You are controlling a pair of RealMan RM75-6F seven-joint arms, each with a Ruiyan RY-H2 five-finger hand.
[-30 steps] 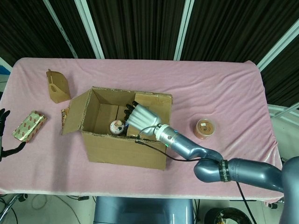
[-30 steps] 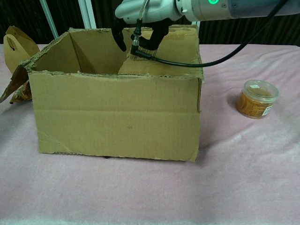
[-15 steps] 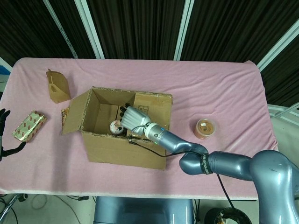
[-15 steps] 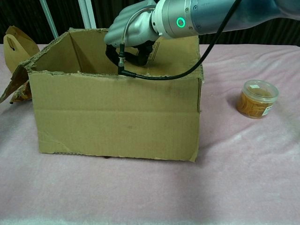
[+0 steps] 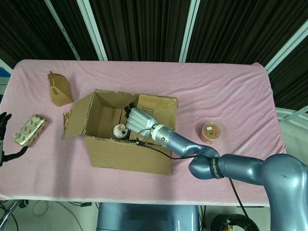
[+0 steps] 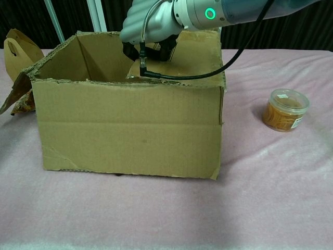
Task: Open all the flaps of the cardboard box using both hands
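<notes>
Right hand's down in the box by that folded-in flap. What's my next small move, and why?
Probably hook the right hand's fingers under the folded-in flap on the right side of the cardboard box and lift it up and outward. That flap slopes into the opening while the left-side flap already stands open. The left hand sits at the table edge, too far to help yet.

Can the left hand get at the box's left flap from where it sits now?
Probably yes. The left hand sits at the table's left edge, and only the wrapped packet lies between it and the box's left flap, which already swings outward. Reach distance is unclear.
</notes>
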